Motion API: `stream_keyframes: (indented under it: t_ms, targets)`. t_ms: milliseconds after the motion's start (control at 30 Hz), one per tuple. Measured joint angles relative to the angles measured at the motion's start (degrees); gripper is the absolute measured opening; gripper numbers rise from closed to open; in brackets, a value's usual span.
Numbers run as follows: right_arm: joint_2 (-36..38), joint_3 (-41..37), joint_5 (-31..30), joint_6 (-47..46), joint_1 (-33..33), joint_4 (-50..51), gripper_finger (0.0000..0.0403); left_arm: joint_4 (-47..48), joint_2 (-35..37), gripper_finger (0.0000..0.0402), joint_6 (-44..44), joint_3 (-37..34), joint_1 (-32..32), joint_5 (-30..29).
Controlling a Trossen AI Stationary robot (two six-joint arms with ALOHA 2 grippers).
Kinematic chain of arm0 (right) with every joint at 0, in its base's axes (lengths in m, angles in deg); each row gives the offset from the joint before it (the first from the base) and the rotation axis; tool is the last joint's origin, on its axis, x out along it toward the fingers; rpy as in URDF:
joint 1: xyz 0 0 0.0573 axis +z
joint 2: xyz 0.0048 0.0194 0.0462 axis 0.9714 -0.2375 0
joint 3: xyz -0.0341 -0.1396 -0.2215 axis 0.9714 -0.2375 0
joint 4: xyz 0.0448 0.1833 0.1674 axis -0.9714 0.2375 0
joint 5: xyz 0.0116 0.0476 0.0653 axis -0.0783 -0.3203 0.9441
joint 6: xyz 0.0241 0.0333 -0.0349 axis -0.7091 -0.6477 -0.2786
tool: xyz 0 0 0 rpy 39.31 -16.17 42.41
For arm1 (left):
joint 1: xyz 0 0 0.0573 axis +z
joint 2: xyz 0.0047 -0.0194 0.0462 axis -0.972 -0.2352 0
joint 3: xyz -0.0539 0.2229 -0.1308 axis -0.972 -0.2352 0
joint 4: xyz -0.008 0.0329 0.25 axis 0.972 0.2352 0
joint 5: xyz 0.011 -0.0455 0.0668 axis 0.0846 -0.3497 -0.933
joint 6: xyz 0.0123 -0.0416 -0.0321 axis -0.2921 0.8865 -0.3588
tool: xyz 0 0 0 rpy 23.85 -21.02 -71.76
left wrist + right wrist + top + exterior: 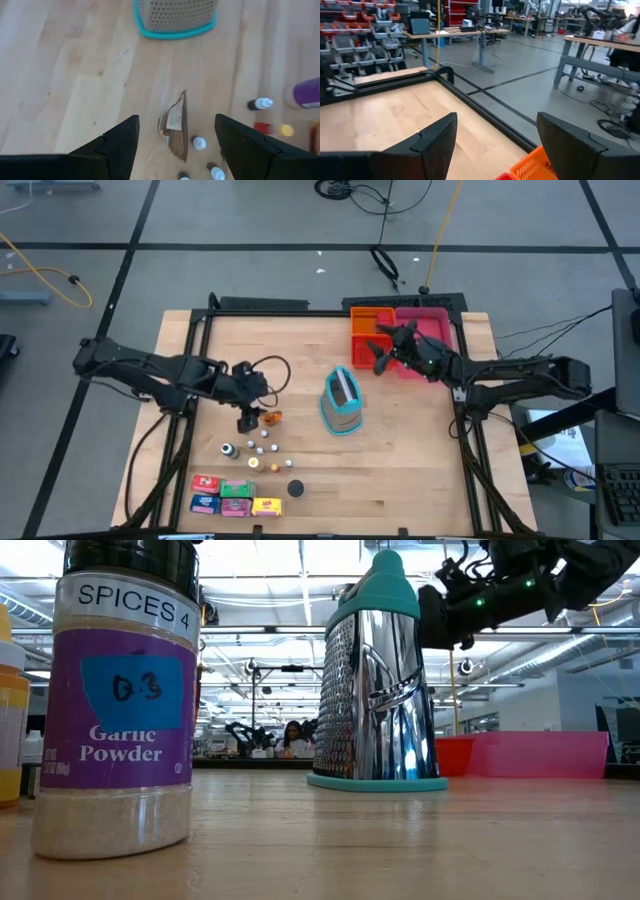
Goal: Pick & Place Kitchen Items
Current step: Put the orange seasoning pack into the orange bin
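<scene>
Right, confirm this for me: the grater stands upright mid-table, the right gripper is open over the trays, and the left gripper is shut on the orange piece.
One thing is wrong: the left gripper is open and holds nothing, as the left wrist view shows, with the orange piece on the table beside it. The grater does stand upright mid-table, and the right gripper is open over the trays.

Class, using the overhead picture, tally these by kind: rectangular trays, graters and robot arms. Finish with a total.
Trays: 3 (orange tray, red tray, pink tray)
Graters: 1 (grater, standing near the table's middle)
Robot arms: 2 (left arm, right arm)
Total: 6
</scene>
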Motion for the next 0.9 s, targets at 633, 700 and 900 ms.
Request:
stream_keyframes:
  t_ms: [633, 700, 900]
  targets:
    - [0.0, 0.0, -0.07, 2.4, 6.42, -2.48, 0.0265, 2.56, -13.43, 0.0257, 5.62, -0.02, -4.09, -5.0]
    - [0.0, 0.0, -0.06, 2.4, 6.46, -2.48, 0.0265, 2.53, -14.82, 0.0257, 5.33, -0.02, -4.09, -5.0]
    - [0.0, 0.0, -0.07, 2.42, 6.44, -2.48, 0.0265, 2.55, -18.02, 0.0242, 5.04, -0.02, -4.09, -4.51]
